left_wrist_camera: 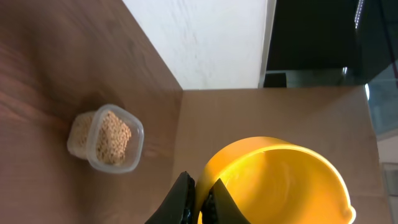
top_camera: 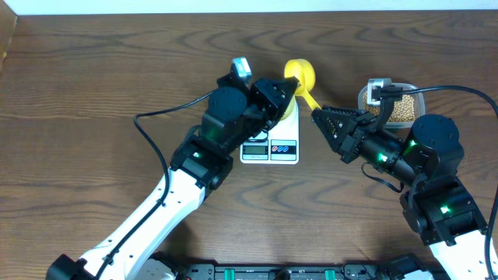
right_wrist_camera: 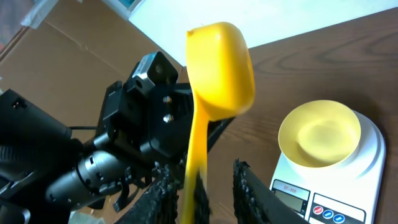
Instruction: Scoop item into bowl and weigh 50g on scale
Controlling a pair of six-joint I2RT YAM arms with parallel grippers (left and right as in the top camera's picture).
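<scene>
Right wrist view: right fingers [right_wrist_camera: 249,186] stand apart around the scoop [right_wrist_camera: 221,68] handle, left fingers [left_wrist_camera: 184,196] clamped on its rim. A mistimed release could drop it onto the bowl [right_wrist_camera: 319,134] on the scale [right_wrist_camera: 348,183], mid-bench.

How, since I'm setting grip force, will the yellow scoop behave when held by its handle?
The scoop looks like thin, empty plastic, so probably light and fairly stiff. Its smooth, narrow handle, standing between the fingers of the right gripper, may slip or twist. Its big cup could make it top-heavy.
</scene>
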